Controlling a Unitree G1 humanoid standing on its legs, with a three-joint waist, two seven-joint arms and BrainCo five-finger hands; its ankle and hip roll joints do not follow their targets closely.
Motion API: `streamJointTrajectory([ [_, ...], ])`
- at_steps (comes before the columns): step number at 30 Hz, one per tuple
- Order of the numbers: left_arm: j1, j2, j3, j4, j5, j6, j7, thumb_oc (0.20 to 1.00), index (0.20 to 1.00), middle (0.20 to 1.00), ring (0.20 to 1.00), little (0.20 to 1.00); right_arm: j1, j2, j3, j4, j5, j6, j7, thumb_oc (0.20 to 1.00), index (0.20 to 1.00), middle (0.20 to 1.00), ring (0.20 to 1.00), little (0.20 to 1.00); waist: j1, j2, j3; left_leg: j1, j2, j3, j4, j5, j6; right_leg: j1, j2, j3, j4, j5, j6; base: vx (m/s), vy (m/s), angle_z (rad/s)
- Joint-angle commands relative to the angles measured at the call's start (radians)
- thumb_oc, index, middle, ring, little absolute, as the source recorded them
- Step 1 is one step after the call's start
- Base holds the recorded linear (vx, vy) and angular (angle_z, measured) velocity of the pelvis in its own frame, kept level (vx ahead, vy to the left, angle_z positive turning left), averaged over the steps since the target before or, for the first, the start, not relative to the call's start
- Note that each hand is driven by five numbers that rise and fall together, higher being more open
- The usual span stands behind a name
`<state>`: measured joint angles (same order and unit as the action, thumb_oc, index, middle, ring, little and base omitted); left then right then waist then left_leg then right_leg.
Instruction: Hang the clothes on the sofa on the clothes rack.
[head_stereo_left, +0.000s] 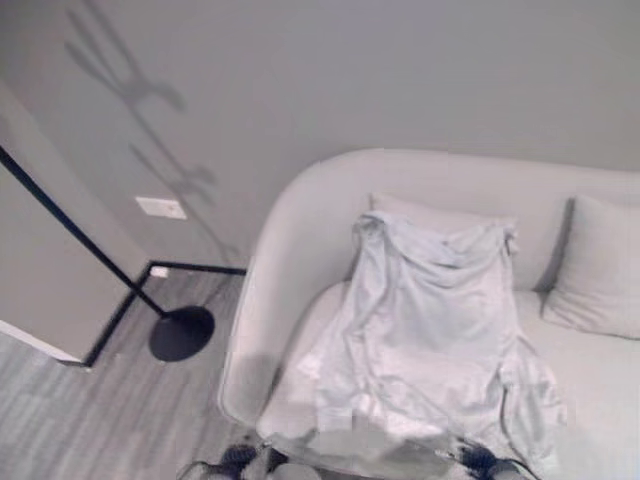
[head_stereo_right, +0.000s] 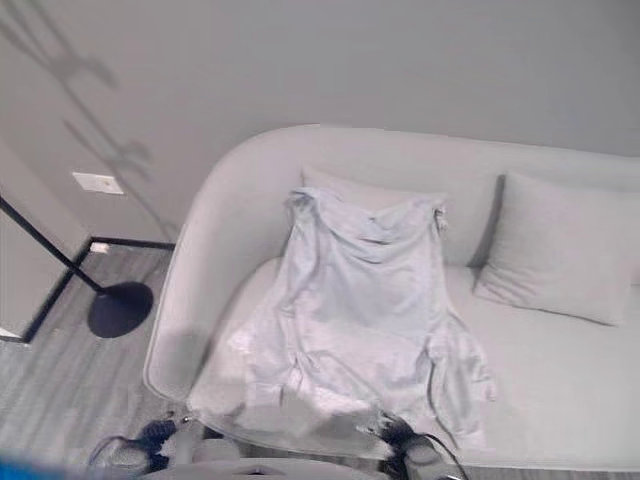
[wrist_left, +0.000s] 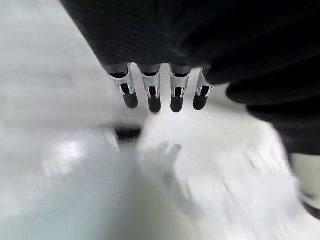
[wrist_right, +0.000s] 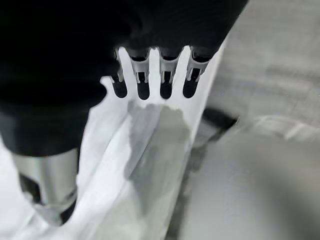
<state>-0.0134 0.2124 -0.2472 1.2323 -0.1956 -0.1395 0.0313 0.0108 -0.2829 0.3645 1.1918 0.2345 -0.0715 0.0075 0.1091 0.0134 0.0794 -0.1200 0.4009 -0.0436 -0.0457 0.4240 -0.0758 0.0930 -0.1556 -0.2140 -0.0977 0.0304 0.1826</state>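
A: Where's the shirt (head_stereo_left: 430, 320)?

B: Spread over the sofa (head_stereo_left: 300, 220) seat, collar up against the back cushion (head_stereo_left: 440, 215), hem and sleeves trailing toward the front edge. The rack (head_stereo_left: 180, 333) base stands on the floor off to the left.

A: And the hands?

B: The left hand (wrist_left: 165, 95) and right hand (wrist_right: 155, 80) both have fingers out straight, holding nothing.

A: How will it handle?

B: Light, limp, probably slippery. I'd take hold at the collar or shoulders so it hangs open.

Plain grey wall (head_stereo_left: 400, 70) above grey plank floor (head_stereo_left: 60, 420)
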Motion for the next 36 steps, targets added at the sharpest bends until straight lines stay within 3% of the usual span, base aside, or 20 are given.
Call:
streamJointTrajectory([
  [1,-0.081,0.034,-0.026,-0.028,-0.064,-0.023,0.019,1.0,1.0,1.0,1.0,1.0,-0.08,-0.001,-0.022,-0.028,-0.008,-0.035,-0.01,1.0,1.0,1.0,1.0,1.0,-0.019,-0.032,0.072,0.07,-0.093,0.051,-0.041,-0.23,-0.11,0.009,-0.031,-0.015,0.01,-0.033,0.004,-0.17,-0.505,0.87],
  [2,-0.082,0.03,-0.029,-0.033,-0.06,-0.019,0.019,1.0,1.0,1.0,1.0,1.0,-0.073,-0.018,-0.032,-0.022,-0.005,-0.037,-0.017,1.0,1.0,1.0,1.0,1.0,-0.04,-0.026,0.074,0.056,-0.09,0.156,-0.035,-0.202,-0.091,0.013,-0.01,-0.038,0.01,-0.045,-0.018,-0.18,-0.613,0.74],
  [3,-0.067,0.023,-0.028,-0.03,-0.055,-0.019,0.012,1.0,1.0,1.0,1.0,1.0,-0.056,-0.032,-0.039,0.009,-0.004,-0.031,-0.017,1.0,1.0,1.0,1.0,1.0,-0.032,-0.029,0.077,0.059,-0.189,0.094,0.012,-0.278,-0.052,0.014,0.009,-0.046,0.01,-0.05,-0.04,-0.1,-0.52,0.82],
  [4,-0.066,0.019,-0.028,-0.021,-0.053,-0.019,0.01,1.0,1.0,1.0,1.0,1.0,-0.057,-0.038,-0.047,0.019,0.003,-0.03,-0.016,1.0,1.0,1.0,1.0,1.0,-0.029,-0.037,0.078,0.05,-0.254,0.032,0.039,-0.324,-0.029,0.01,0.012,-0.04,0.01,-0.045,-0.044,-0.04,-0.356,0.38],
  [6,-0.063,0.017,-0.028,-0.012,-0.048,-0.02,0.007,1.0,1.0,1.0,1.0,1.0,-0.054,-0.04,-0.053,0.026,0.007,-0.031,-0.017,1.0,1.0,1.0,1.0,1.0,-0.033,-0.034,0.066,0.054,-0.317,0.02,0.036,-0.355,-0.002,0.005,0.019,-0.043,0.01,-0.041,-0.049,0.01,-0.093,0.15],
  [7,-0.062,0.017,-0.028,-0.012,-0.048,-0.02,0.007,1.0,1.0,1.0,1.0,1.0,-0.054,-0.04,-0.053,0.026,0.007,-0.031,-0.017,1.0,1.0,1.0,1.0,1.0,-0.033,-0.035,0.067,0.056,-0.317,0.02,0.037,-0.356,-0.002,0.007,0.019,-0.043,0.01,-0.042,-0.048,0.02,-0.025,-0.14],
  [8,-0.053,0.014,-0.032,0.003,-0.04,-0.015,0.0,1.0,1.0,1.0,1.0,1.0,-0.055,-0.041,-0.058,0.034,0.009,-0.029,-0.018,1.0,1.0,1.0,1.0,1.0,-0.032,-0.027,0.063,0.065,-0.349,0.027,0.022,-0.368,0.014,-0.006,0.032,-0.033,0.01,-0.04,-0.054,0.02,0.001,-0.07],
  [14,-0.054,0.02,-0.034,0.018,-0.017,-0.013,0.001,1.0,1.0,1.0,1.0,1.0,-0.055,-0.024,-0.057,0.021,0.018,-0.035,-0.02,1.0,1.0,1.0,1.0,1.0,-0.042,-0.022,0.05,0.105,-0.348,0.048,-0.021,-0.358,0.011,-0.003,0.035,-0.032,0.01,-0.034,-0.052,0.05,0.042,0.08],
  [30,-0.035,0.041,-0.025,0.008,0.013,-0.018,0.007,1.0,1.0,1.0,1.0,1.0,-0.042,-0.001,-0.048,-0.013,-0.003,-0.031,-0.016,1.0,1.0,1.0,1.0,1.0,-0.04,-0.031,0.035,0.157,-0.368,0.079,-0.042,-0.416,0.026,-0.002,-0.01,-0.012,0.01,0.001,-0.011,0.03,0.068,-0.05],
  [36,-0.046,0.073,-0.053,-0.087,0.054,-0.029,0.026,1.0,1.0,1.0,1.0,1.0,-0.06,-0.03,-0.053,-0.16,0.003,-0.046,-0.033,1.0,1.0,1.0,1.0,1.0,-0.049,-0.033,0.055,0.145,-0.377,0.094,-0.042,-0.42,0.034,-0.031,-0.023,0.008,0.01,0.021,0.0,-0.01,0.051,-0.1],
])
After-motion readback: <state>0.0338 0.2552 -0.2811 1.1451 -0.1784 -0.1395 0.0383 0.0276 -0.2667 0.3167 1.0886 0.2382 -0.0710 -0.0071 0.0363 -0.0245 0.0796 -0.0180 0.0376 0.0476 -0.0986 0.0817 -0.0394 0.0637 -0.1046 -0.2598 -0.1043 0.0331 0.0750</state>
